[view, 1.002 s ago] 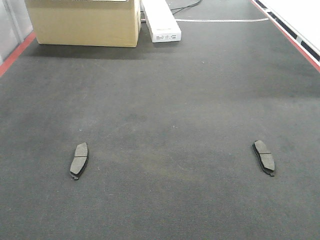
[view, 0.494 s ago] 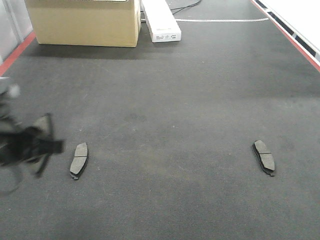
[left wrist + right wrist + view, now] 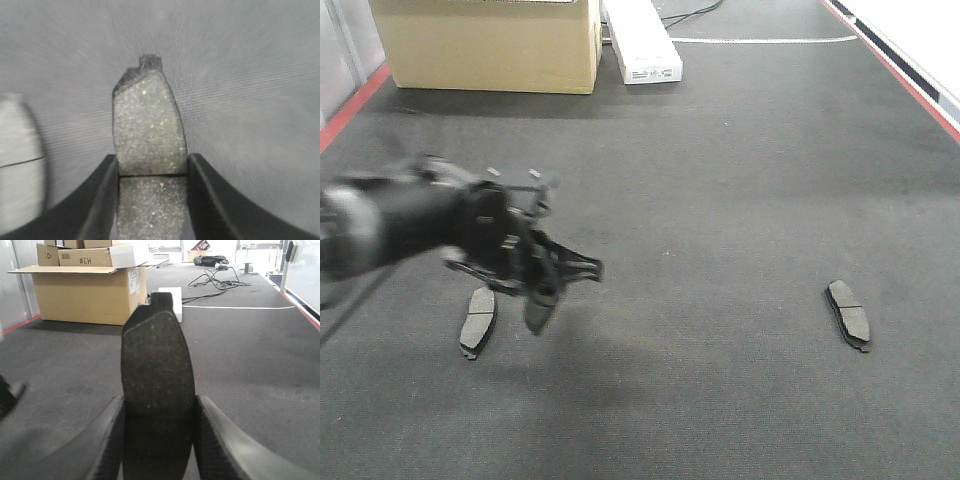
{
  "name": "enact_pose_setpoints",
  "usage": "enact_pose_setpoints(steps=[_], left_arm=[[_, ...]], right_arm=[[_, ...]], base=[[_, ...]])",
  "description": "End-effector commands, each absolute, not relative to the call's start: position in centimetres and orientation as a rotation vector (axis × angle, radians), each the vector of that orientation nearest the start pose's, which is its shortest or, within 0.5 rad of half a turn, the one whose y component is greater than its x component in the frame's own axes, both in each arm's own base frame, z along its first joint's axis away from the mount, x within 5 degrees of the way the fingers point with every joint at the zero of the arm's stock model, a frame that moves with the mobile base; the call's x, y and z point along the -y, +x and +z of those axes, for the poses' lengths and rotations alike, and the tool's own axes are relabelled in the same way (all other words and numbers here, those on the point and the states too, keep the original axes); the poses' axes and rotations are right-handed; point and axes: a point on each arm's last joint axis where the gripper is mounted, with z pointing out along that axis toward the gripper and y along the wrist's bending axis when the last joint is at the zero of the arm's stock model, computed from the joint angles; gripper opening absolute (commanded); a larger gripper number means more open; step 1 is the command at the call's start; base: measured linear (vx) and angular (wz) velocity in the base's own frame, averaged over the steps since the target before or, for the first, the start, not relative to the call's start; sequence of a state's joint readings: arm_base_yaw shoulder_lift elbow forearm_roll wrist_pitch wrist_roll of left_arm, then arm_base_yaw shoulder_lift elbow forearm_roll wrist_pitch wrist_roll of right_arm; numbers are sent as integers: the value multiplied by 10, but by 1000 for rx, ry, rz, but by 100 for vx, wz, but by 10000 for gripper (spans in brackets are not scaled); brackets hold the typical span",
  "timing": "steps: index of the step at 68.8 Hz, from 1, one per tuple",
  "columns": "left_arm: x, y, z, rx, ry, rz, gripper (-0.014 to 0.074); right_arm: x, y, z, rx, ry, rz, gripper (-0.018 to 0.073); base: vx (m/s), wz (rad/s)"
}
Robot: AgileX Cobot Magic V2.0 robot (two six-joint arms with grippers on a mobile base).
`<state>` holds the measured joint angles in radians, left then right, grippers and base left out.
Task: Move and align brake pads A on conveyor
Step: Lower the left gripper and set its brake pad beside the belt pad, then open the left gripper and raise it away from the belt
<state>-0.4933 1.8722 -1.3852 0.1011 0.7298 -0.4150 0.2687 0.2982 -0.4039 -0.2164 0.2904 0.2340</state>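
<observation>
Speckled grey pads (image 3: 149, 127), charcoal conveyor (image 3: 720, 200)

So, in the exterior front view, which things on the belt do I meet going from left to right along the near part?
brake pad lying flat → left gripper holding a brake pad → second flat brake pad

cardboard box (image 3: 488, 45), white carton (image 3: 642, 42), floor cables (image 3: 220, 280)

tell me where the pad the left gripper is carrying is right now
Front view: the carried pad hangs in the left gripper, just right of the pad lying on the conveyor's left side.
</observation>
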Motion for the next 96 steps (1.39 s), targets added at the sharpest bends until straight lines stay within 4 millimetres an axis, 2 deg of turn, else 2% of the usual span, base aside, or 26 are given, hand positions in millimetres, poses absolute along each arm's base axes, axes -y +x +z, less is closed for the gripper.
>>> enact_pose_setpoints(steps=[1,9,19,43,57,76,86,96], left_arm=[[203,366,236,-2647,153,-219,31],[217,375,226,-2659,120,-241,45],[225,383,219,-2662,19,-295,85],[232,383,197,-2756,-61,-351,302],[228,383,199,-2743,-9,-297,398],[216,375,247,-2633,58,-248,401],[207,363,288,-2538,136,-235,401],[202,339,334,-2432,264,-248,401]], right_arm=[[-15,72,323,-1536,-167,177,-4],[-15,72,323,-1536,-167,177,-4],[-15,72,323,-1536,-167,177,-4],[-15,72,323,-1536,-167,177,-4],[-15,72,323,-1536,-167,177,-4],[-15,72,323,-1536,-167,177,-4],[-15,72,323,-1536,-167,177,-4],[-15,72,323,-1536,-167,177,-4]], base=[[0,0],[0,0],[0,0],[0,0],[0,0],[0,0],[0,0],[0,0]])
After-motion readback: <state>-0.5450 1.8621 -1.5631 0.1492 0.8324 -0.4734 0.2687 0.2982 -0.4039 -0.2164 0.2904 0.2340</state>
